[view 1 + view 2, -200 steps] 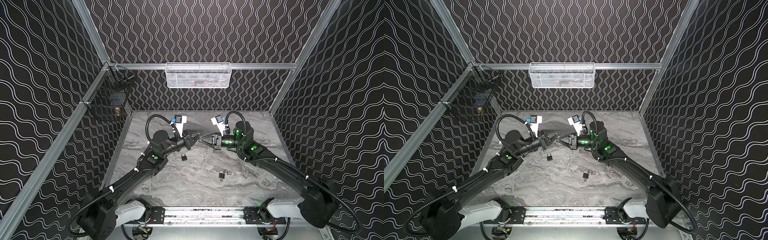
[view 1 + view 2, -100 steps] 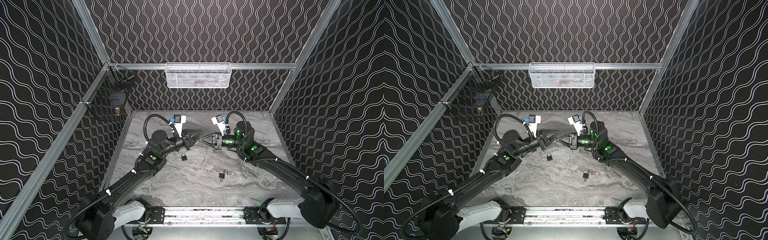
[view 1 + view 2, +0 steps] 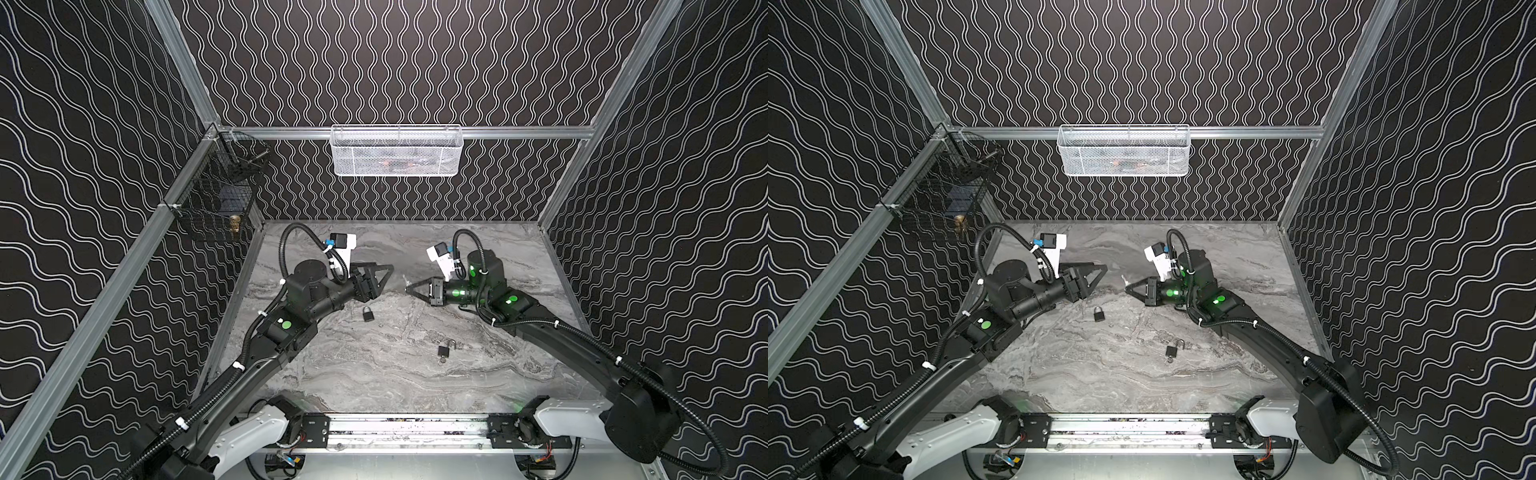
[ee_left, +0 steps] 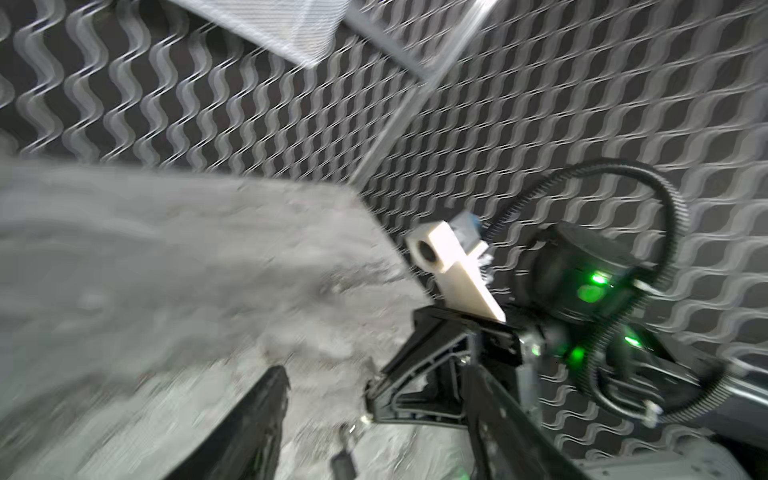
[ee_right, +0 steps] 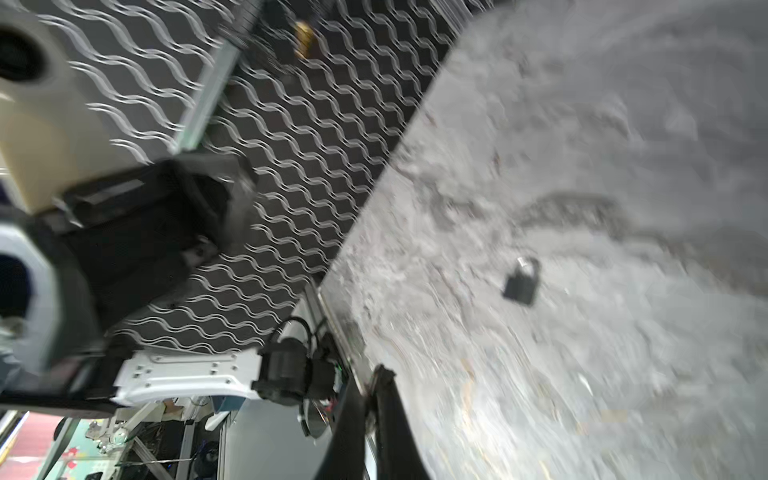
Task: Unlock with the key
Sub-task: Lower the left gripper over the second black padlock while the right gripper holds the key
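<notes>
Key [image 3: 407, 281] is hanging mid-frame, padlock [image 3: 368, 314] is lying below-left.
The right gripper [image 3: 411, 286] is pinching what looks like the key, ready for insertion; the left gripper [image 3: 384, 276] is hovering wide and empty above the padlock, likely to steady it.

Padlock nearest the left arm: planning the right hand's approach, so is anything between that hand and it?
Nothing visible does. The padlock lies on bare table, clear space between it and the shut right hand; the open left hand hangs to one side.
</notes>
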Robot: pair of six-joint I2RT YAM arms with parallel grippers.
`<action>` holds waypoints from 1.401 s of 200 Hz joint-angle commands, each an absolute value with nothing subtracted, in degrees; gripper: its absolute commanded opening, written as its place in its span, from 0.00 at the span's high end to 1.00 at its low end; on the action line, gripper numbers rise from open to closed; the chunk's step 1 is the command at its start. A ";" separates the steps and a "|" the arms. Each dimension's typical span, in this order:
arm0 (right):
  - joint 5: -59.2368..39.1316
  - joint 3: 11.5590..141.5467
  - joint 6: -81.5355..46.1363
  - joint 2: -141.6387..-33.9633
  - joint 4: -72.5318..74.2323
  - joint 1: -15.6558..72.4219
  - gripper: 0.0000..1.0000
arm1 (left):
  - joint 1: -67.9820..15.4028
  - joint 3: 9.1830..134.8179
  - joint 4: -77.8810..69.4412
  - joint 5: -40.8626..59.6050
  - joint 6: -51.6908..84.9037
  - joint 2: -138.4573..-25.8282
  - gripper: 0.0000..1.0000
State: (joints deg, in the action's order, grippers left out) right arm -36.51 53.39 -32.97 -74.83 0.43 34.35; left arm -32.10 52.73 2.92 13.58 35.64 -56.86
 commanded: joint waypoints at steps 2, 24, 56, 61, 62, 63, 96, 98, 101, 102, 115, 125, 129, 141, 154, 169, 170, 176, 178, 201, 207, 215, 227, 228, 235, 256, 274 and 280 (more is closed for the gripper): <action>-35.15 50.84 -33.93 -75.70 -1.49 34.58 1.00 | -31.99 55.34 21.20 4.08 35.11 -59.43 0.28; -34.63 47.64 -36.02 -76.54 0.83 34.94 1.00 | -32.05 57.67 30.45 -0.20 36.03 -64.62 0.25; -32.50 43.86 -38.25 -77.35 4.43 36.13 1.00 | -32.06 58.54 34.89 -2.03 36.91 -71.32 0.21; -32.29 43.38 -38.59 -77.63 5.01 36.39 1.00 | -32.02 58.64 35.33 -2.46 36.96 -72.24 0.21; -32.23 43.27 -38.67 -77.71 5.10 36.39 1.00 | -32.01 58.68 35.38 -2.55 37.02 -72.51 0.21; -32.15 43.17 -38.80 -77.79 5.23 36.48 1.00 | -32.00 58.69 35.44 -2.59 37.06 -72.73 0.21; -31.39 42.15 -41.74 -80.95 7.24 37.92 1.00 | -32.03 60.96 38.44 -4.62 36.15 -79.40 0.19; -31.38 42.11 -41.97 -81.12 7.28 38.02 1.00 | -32.05 61.07 38.53 -4.65 36.06 -79.79 0.19; -31.38 42.01 -42.12 -81.36 7.59 38.17 1.00 | -32.00 61.36 38.51 -4.72 35.92 -80.24 0.19; -31.42 42.01 -42.20 -81.46 7.71 38.20 1.00 | -32.04 61.44 38.46 -4.82 35.89 -80.51 0.19; -30.76 41.92 -42.85 -82.28 8.33 38.87 1.00 | -32.00 62.29 38.48 -5.17 35.73 -83.26 0.19; -30.47 41.61 -43.28 -82.81 9.24 39.43 1.00 | -31.99 63.10 38.47 -5.12 35.60 -85.24 0.19; -30.24 41.57 -43.45 -83.09 9.44 39.61 1.00 | -32.03 63.26 38.12 -4.84 35.38 -85.95 0.19; -30.47 41.24 -44.41 -84.09 10.19 39.73 1.00 | -32.07 63.67 37.41 -4.61 35.40 -88.17 0.19; -30.31 41.06 -44.65 -84.63 10.41 39.75 1.00 | -32.08 64.14 36.99 -4.67 35.54 -90.14 0.19; -29.61 40.24 -45.04 -84.64 10.75 39.71 1.00 | -32.20 64.53 36.56 -4.70 36.44 -92.47 0.20; -29.57 40.16 -45.06 -84.59 10.83 39.67 1.00 | -32.23 64.52 36.52 -4.68 36.50 -92.60 0.20; -29.19 39.95 -45.15 -84.53 10.82 39.63 1.00 | -32.42 64.64 36.09 -4.54 36.70 -93.46 0.21; -28.94 39.98 -45.21 -84.57 10.57 39.64 1.00 | -32.43 64.72 36.01 -4.45 36.75 -93.79 0.21; -29.34 40.20 -44.35 -85.07 10.09 39.46 1.00 | -33.73 66.29 36.10 -5.03 37.58 -97.77 0.22; -29.43 40.51 -44.15 -85.31 9.86 39.46 1.00 | -34.09 66.71 36.04 -5.25 37.69 -98.67 0.22; -29.76 40.80 -43.82 -85.60 9.67 39.39 1.00 | -34.64 67.16 35.80 -5.42 37.95 -99.83 0.23; -30.14 41.28 -43.27 -85.90 9.20 39.29 1.00 | -35.36 67.76 35.77 -6.23 38.27 -101.32 0.23; -30.14 41.30 -43.21 -85.93 9.17 39.29 1.00 | -35.39 67.81 35.77 -6.28 38.34 -101.42 0.23; -30.10 41.49 -42.86 -85.95 8.93 39.29 1.00 | -35.83 68.18 35.81 -6.97 38.45 -102.20 0.24; -29.99 41.18 -42.61 -85.41 8.96 39.20 1.00 | -36.12 69.02 36.32 -8.21 39.02 -104.46 0.25; -30.05 40.69 -42.68 -85.18 9.33 39.03 1.00 | -36.25 69.01 36.35 -8.94 40.04 -105.51 0.26; -30.13 40.63 -42.68 -85.25 9.45 39.02 1.00 | -36.29 68.82 36.06 -9.18 40.37 -105.57 0.26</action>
State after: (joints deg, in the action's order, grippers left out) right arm -29.71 40.95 -43.42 -85.62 8.43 39.20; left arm -36.16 68.60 35.73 -6.76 38.37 -104.92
